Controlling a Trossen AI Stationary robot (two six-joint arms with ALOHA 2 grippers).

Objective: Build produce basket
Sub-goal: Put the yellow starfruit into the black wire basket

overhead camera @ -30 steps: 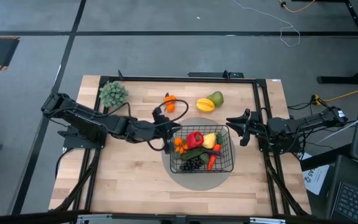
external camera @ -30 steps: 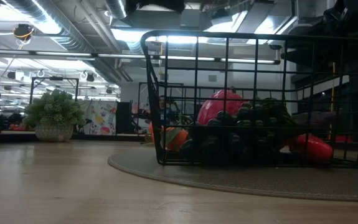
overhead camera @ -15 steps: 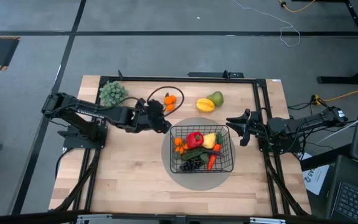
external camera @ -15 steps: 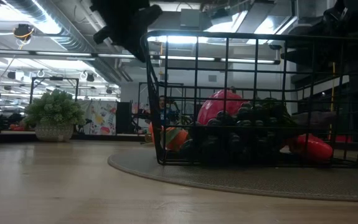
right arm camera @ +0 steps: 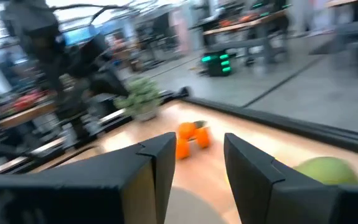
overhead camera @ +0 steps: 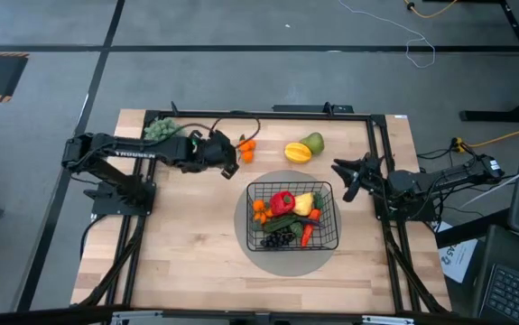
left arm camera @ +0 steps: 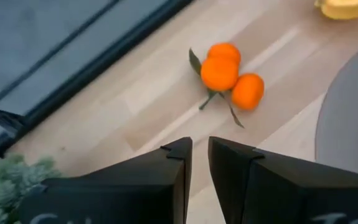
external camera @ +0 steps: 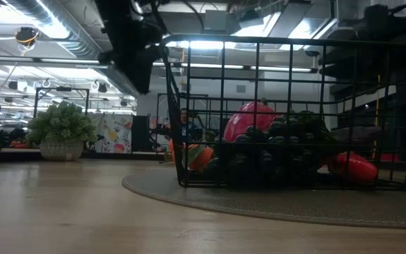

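Where the wooden table (overhead camera: 187, 244) meets grey floor (overhead camera: 241, 81), under bright ceiling lights (external camera: 210, 44): left gripper (left arm camera: 200, 149) nearly pinched, empty, near orange cluster (left arm camera: 228, 74); right gripper (right arm camera: 194, 155) spread, beside full basket (overhead camera: 293, 217) on grey disc (overhead camera: 282, 257).

The black wire basket (overhead camera: 292, 217) stands upright on a grey round mat near the middle of the table. Inside lie a red pepper (overhead camera: 282, 201), a yellow fruit (overhead camera: 304, 203), an orange cluster (overhead camera: 260, 210), dark grapes (overhead camera: 280, 238) and an orange carrot (overhead camera: 308, 235). Toward the far edge lie another orange cluster (left arm camera: 228, 75), a yellow fruit (overhead camera: 297, 153) and a green fruit (overhead camera: 313, 142).
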